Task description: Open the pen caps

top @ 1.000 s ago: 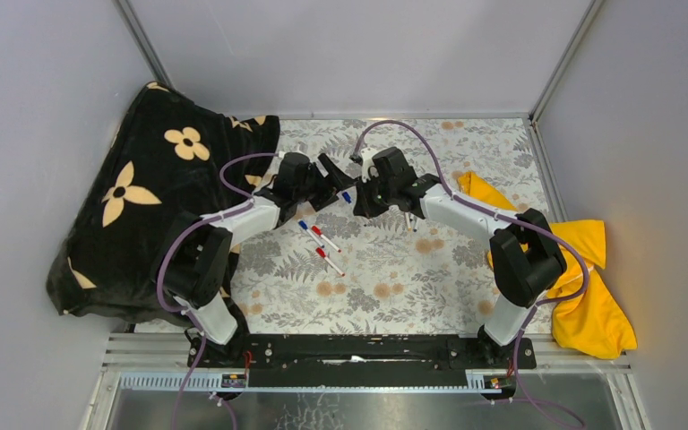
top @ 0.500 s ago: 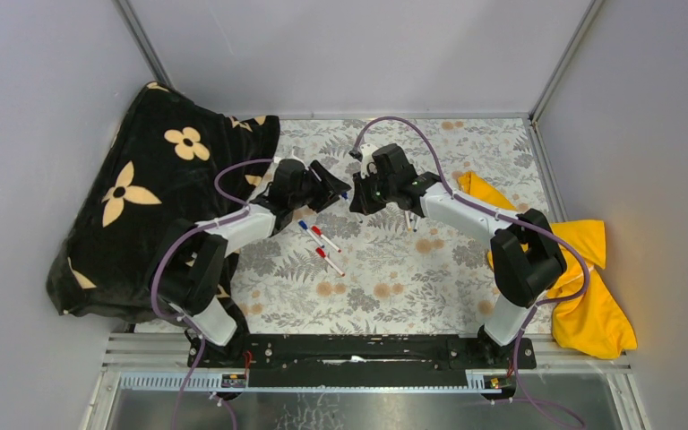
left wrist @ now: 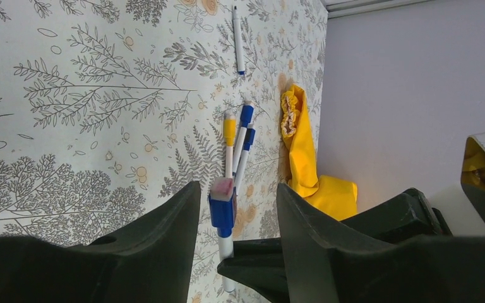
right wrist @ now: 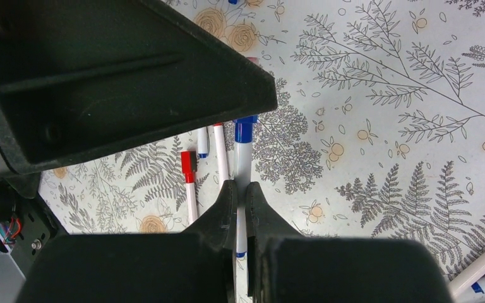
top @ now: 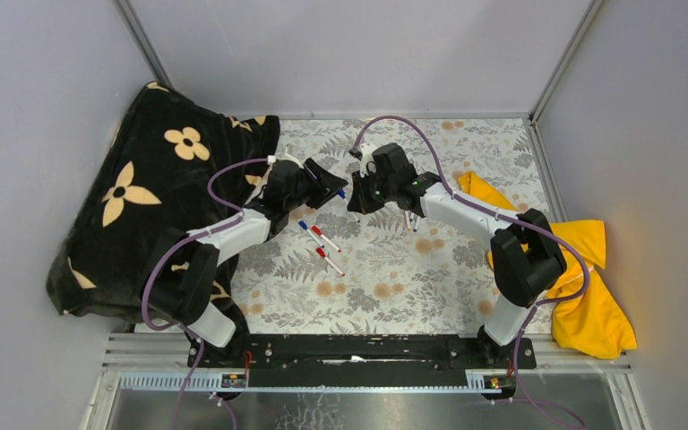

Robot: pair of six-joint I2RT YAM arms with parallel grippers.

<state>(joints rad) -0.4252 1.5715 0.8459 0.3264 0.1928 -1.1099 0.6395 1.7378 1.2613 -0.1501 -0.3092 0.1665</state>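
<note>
surface: floral-print table cover | behind and both sides of cover: plain grey walls | cover's left edge: black blanket with cream flowers, heaped | cover's right edge: crumpled yellow cloth | cover's near edge: metal rail | light: even

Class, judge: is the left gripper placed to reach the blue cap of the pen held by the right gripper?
Probably yes: the blue cap lies inside the open left gripper, nothing in between, and the right gripper clamps the pen.
</note>
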